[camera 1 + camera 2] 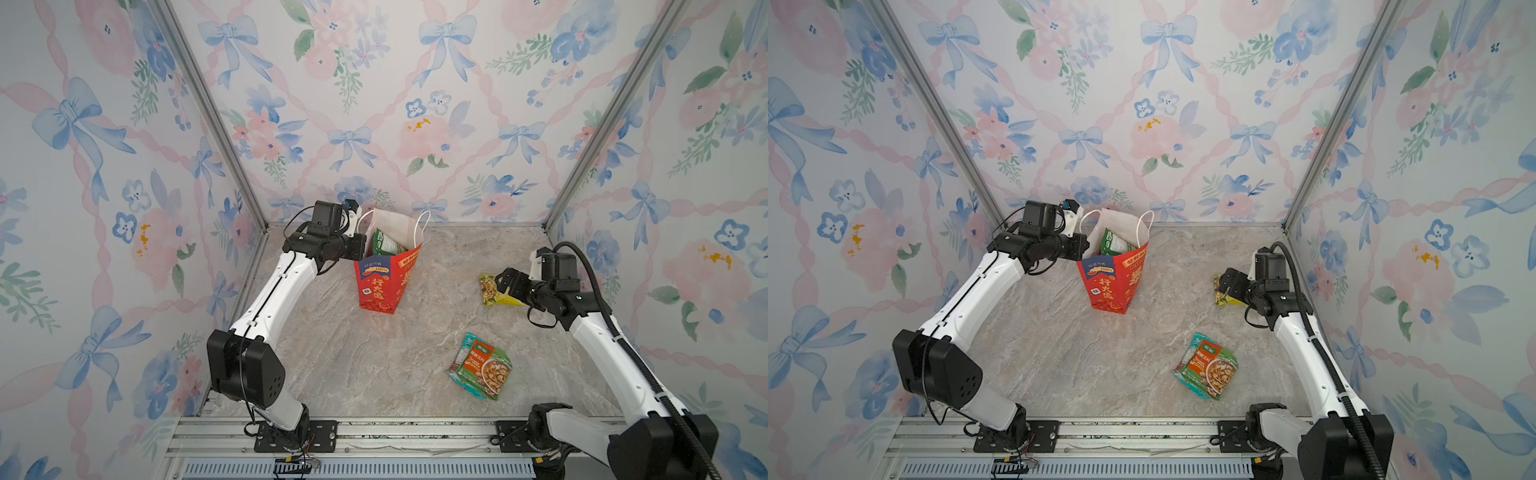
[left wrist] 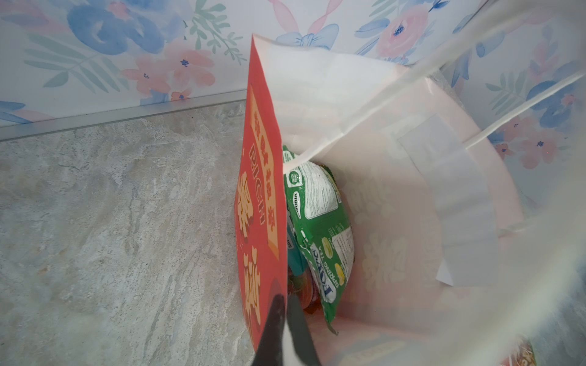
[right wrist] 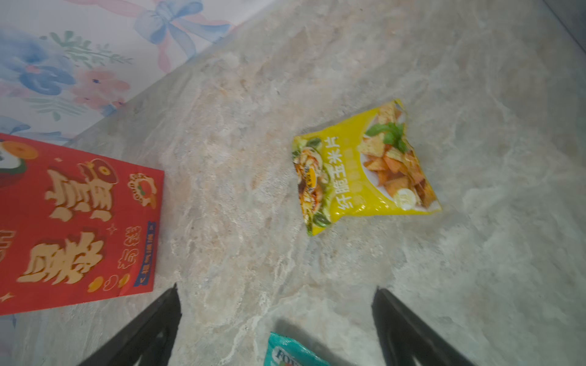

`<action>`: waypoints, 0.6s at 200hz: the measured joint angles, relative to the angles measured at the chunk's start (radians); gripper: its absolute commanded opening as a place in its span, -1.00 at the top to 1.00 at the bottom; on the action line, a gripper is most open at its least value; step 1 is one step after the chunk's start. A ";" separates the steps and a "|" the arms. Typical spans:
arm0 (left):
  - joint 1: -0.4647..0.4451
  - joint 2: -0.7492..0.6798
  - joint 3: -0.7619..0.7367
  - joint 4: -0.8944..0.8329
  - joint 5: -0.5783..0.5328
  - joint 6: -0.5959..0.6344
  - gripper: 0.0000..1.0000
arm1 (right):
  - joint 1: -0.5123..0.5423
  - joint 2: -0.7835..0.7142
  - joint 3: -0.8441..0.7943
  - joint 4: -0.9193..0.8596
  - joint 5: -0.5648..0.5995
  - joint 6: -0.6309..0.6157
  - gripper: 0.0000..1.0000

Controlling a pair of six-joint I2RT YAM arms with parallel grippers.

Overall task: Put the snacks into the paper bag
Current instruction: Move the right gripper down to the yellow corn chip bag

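Up at the bag's (image 1: 384,282) left rim, the left gripper (image 2: 287,309) is clenched on the red left wall, one dark finger outside on the red print and one inside against the white lining, as the left wrist view shows. That red paper bag stands upright toward the back of the table (image 1: 374,361), left of centre, mouth open, white cord handles up. Inside it a green packet (image 2: 320,228) stands on edge against the left wall, with bits of other packets, orange-red and teal, below it.

Over on the right, the right gripper (image 3: 276,304) is spread wide and holds nothing; its two dark fingers frame bare table in the right wrist view. It hangs over the yellow packet (image 3: 364,164), which lies flat on the table well to the right of the bag; whether a finger touches it cannot be told. A teal packet (image 3: 293,351) peeps in at that view's edge. In both top views a green-and-orange packet (image 1: 482,368) lies flat nearer the front, right of centre.

Marbled grey-beige stone pattern covers the table. Floral wallpaper (image 1: 415,104) with blue bows and pink blooms lines the three walls, with metal rails at the corners and along the front.
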 measured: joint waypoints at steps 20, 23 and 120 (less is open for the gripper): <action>0.000 0.000 0.000 0.000 0.000 0.000 1.00 | -0.092 0.007 -0.066 0.023 -0.014 0.035 -0.93; 0.000 0.000 0.000 0.000 0.000 0.000 1.00 | -0.101 0.010 -0.072 0.027 -0.013 0.037 -0.93; 0.000 0.000 0.000 0.000 0.000 0.000 1.00 | -0.156 0.356 0.040 0.106 0.117 0.003 -0.93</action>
